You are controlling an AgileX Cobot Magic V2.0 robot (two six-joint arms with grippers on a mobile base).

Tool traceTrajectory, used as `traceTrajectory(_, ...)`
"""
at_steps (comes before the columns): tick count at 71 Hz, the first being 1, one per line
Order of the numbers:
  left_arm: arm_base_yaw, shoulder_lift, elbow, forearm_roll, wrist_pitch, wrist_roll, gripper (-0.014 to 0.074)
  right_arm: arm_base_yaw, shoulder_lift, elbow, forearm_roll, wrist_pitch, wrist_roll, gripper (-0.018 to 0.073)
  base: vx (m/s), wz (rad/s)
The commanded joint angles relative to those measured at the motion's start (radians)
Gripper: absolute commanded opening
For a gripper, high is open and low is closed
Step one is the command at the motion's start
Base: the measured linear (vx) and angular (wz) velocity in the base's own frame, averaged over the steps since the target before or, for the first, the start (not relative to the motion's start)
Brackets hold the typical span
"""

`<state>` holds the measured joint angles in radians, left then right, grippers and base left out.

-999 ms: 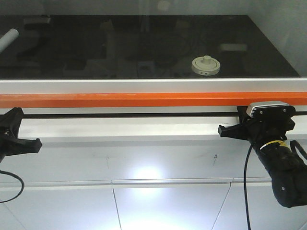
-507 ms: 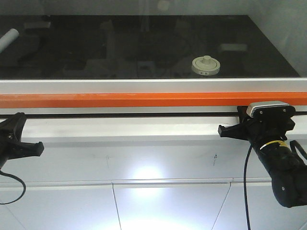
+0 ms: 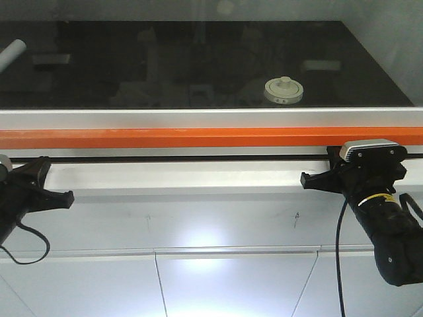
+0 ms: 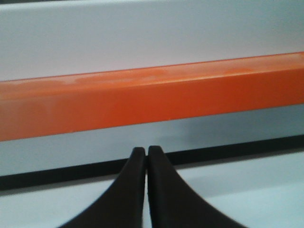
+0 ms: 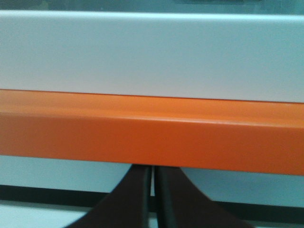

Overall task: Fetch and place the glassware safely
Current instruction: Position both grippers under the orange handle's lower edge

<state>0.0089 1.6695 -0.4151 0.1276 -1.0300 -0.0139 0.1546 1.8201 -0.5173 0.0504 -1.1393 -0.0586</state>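
Observation:
The glassware [image 3: 283, 90], a squat clear jar with a cream-white knobbed lid, stands on the black countertop [image 3: 132, 72], right of centre near its front edge. Both grippers hang below that edge, in front of the white rail. My left gripper [image 3: 66, 197] [image 4: 146, 151] is at the far left, shut and empty, its tips pointing at the rail under the orange strip. Over on the right, just below and right of the jar, my right gripper [image 3: 305, 179] [image 5: 153, 167] is shut too, with nothing in it and its tips tucked under the orange strip. Neither wrist view shows the jar.
An orange strip [image 3: 198, 137] and a white rail [image 3: 185, 177] run the full width of the counter's front. A white tube [image 3: 13, 51] lies at the back left, and a small white block [image 3: 321, 65] at the back right. White cabinet fronts [image 3: 198, 277] fill the space below.
My left gripper has moved right and slightly down along the rail. The right arm and the jar have not moved.

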Motion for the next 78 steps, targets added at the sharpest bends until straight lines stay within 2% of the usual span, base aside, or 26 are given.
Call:
traceTrajectory(1, -0.005, -0.005, -0.047, -0.045, -0.061, 0.001, -0.0001, 0.0, -0.035, -0.022, -0.001, -0.204, -0.004, -0.0001, 0.0, 0.0)
traceTrajectory(48, -0.005, 0.055, -0.169, -0.058, -0.092, 0.014, -0.0001, 0.0, -0.035, -0.022, 0.001, -0.204, -0.004, -0.0001, 0.0, 0.0)
traceTrajectory(71, -0.005, 0.05, -0.168, -0.041, -0.157, 0.014, -0.0001, 0.0, -0.035, -0.022, 0.002, -0.204, -0.004, -0.0001, 0.0, 0.01)
traceTrajectory(78, -0.005, 0.049, -0.168, -0.041, -0.178, -0.008, -0.0001, 0.0, -0.035, -0.022, 0.002, -0.204, -0.004, -0.0001, 0.0, 0.0)
